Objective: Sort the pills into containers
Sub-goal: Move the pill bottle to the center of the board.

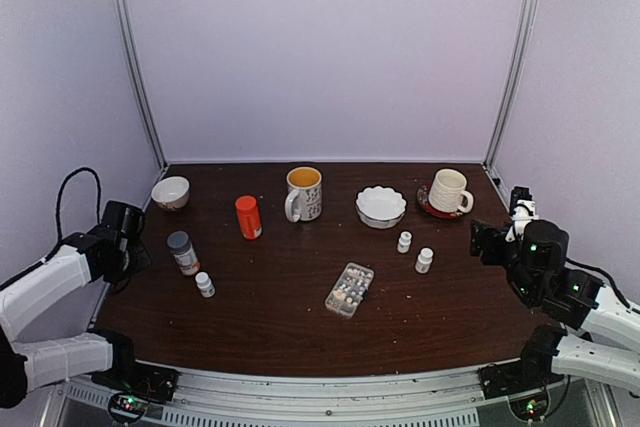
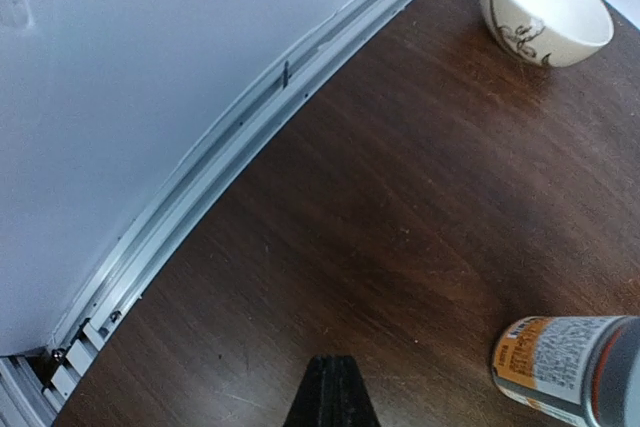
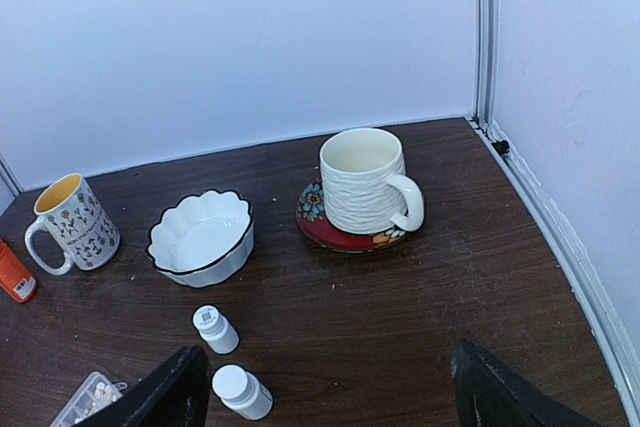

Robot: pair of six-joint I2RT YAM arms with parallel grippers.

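Containers (image 1: 349,289) lie across the table, some near left end effector (image 2: 332,397) and some near right end effector (image 3: 320,377).

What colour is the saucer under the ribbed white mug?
Red, with a flower pattern on its rim; the right wrist view shows the saucer best.

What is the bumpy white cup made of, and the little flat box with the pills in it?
The bumpy white cup looks like glazed ceramic: it has thick walls, a ribbed outside and a soft shine. The flat box looks like clear plastic: it is see-through, so the pills show inside it. Both are guesses from looks alone.
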